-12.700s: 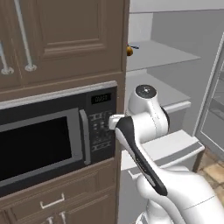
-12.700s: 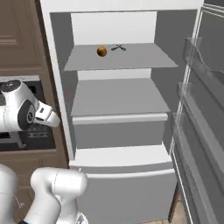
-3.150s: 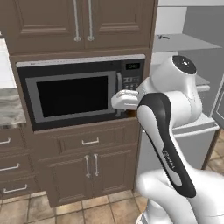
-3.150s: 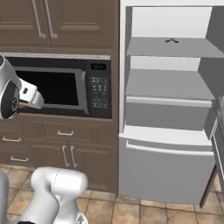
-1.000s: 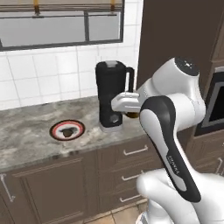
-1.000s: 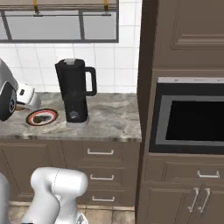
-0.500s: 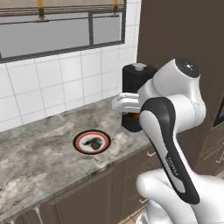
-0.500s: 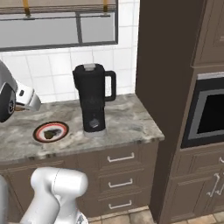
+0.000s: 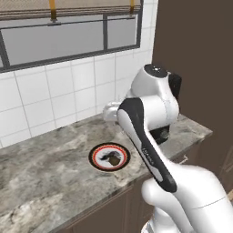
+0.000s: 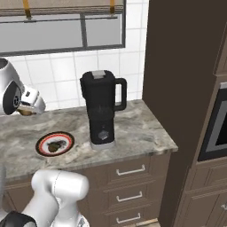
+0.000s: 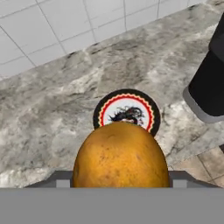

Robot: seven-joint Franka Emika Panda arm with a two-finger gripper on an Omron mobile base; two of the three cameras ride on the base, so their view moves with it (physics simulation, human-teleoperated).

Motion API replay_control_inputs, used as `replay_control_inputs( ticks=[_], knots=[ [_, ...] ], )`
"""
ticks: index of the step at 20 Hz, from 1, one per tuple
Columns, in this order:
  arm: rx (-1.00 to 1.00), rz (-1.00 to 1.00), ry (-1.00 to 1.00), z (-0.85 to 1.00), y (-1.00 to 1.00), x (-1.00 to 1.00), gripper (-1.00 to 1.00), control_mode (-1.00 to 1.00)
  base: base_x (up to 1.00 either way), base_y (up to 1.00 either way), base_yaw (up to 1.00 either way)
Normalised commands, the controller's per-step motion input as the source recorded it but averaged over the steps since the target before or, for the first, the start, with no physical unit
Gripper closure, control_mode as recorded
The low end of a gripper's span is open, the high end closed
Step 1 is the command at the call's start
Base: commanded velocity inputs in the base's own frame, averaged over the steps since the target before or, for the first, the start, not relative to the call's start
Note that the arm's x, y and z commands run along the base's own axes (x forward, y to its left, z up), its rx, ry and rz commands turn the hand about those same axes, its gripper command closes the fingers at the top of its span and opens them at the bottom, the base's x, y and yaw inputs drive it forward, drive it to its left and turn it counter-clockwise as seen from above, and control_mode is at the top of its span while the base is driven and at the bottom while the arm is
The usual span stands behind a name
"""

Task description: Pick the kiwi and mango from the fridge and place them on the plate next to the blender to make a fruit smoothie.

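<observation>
1. Your gripper [image 10: 27, 111] is clamped on the mango [image 11: 120, 156]; in the hand view the orange-yellow fruit sits right at the bottom, between the finger tips.
2. In the right base view, you see the gripper at the left edge, held above the tabletop [image 10: 133, 128] with a bit of orange showing under the white hand.
3. The plate [image 9: 109, 157] lies flat on the grey marbled tabletop, close to its front edge. It has a black rim, a red ring and a dark patterned centre.
4. In the hand view, the plate [image 11: 127, 113] appears just beyond the mango, partly covered by it.
5. A small olive-brown lump rests on the plate's centre in the left base view; you cannot tell for certain that it is the kiwi.
6. The blender [image 10: 101, 106] stands upright just to the right of the plate [image 10: 55, 143], its handle pointing right and a grey cap on its lid.
7. Behind the tabletop you see a white tiled wall [image 9: 54, 91] and a window [image 10: 57, 31] above it.
</observation>
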Motion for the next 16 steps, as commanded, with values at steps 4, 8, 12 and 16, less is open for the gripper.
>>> replay_control_inputs(
  ticks=[4, 8, 12, 16],
  knots=[
    [-0.09, 0.0, 0.45, -1.0, 0.4, 0.99, 1.0, -1.0, 0.0, 0.0, 0.0],
    [0.0, 0.0, 0.36, -1.0, 0.13, 1.0, 1.0, -1.0, 0.0, 0.0, 0.0],
    [-0.01, 0.0, 0.26, -1.0, 0.18, 1.0, 1.0, -1.0, 0.0, 0.0, 0.0],
    [-0.05, 0.0, 0.16, -1.0, 0.29, 0.93, 1.0, -1.0, 0.0, 0.0, 0.0]
  ],
)
